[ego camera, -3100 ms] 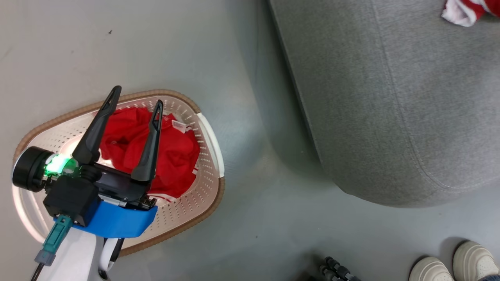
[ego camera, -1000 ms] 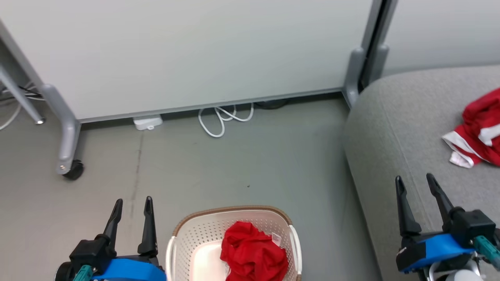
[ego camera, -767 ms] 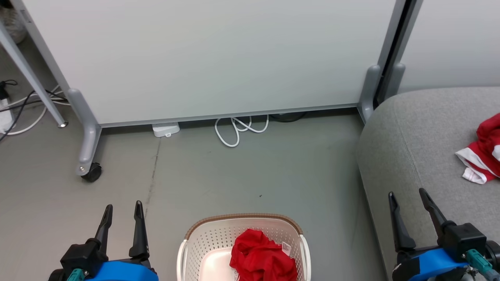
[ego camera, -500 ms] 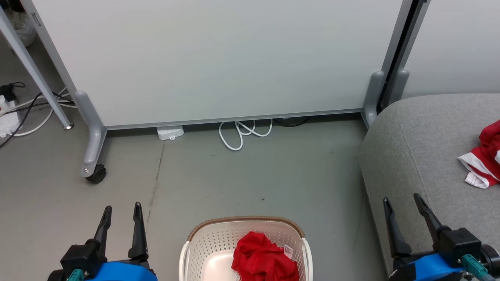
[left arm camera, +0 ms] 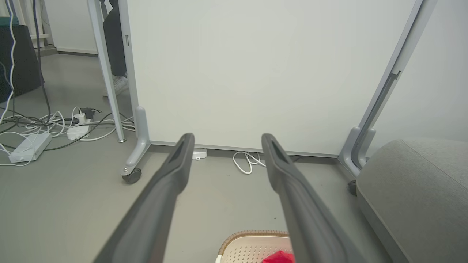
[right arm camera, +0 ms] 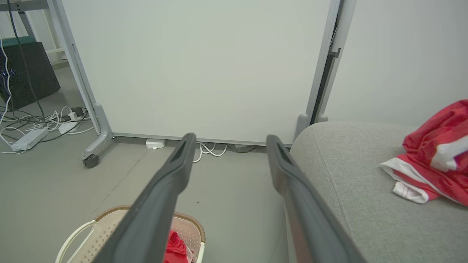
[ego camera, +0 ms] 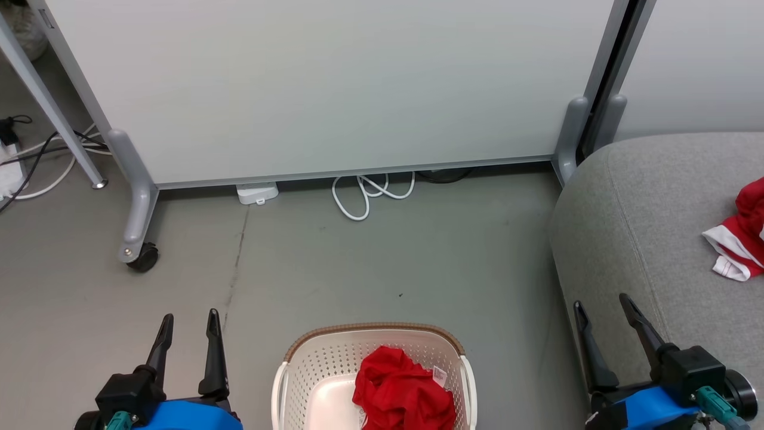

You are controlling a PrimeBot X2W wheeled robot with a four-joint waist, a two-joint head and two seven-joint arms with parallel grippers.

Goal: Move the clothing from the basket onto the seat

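A crumpled red garment (ego camera: 403, 391) lies in the cream basket (ego camera: 310, 364) with a brown rim, on the floor at the bottom centre of the head view. Another red garment with white trim (ego camera: 740, 239) rests on the grey seat (ego camera: 632, 215) at the right. My left gripper (ego camera: 188, 319) stands open and empty to the left of the basket. At the seat's near corner my right gripper (ego camera: 600, 304) is open, holding nothing. The right wrist view shows the basket (right arm camera: 95, 226), the garment in it (right arm camera: 175, 246) and the garment on the seat (right arm camera: 435, 157).
A white partition panel (ego camera: 334, 83) on grey wheeled feet (ego camera: 140, 254) stands behind the floor. White cable loops (ego camera: 364, 194) and a small white box (ego camera: 256, 192) lie at its base. More cables and power strips (left arm camera: 44, 128) lie on the floor at the far left.
Three seconds ago my left gripper hung open over the red garment in the basket. Since then the head has lifted, and both grippers stand open and empty beside the basket.
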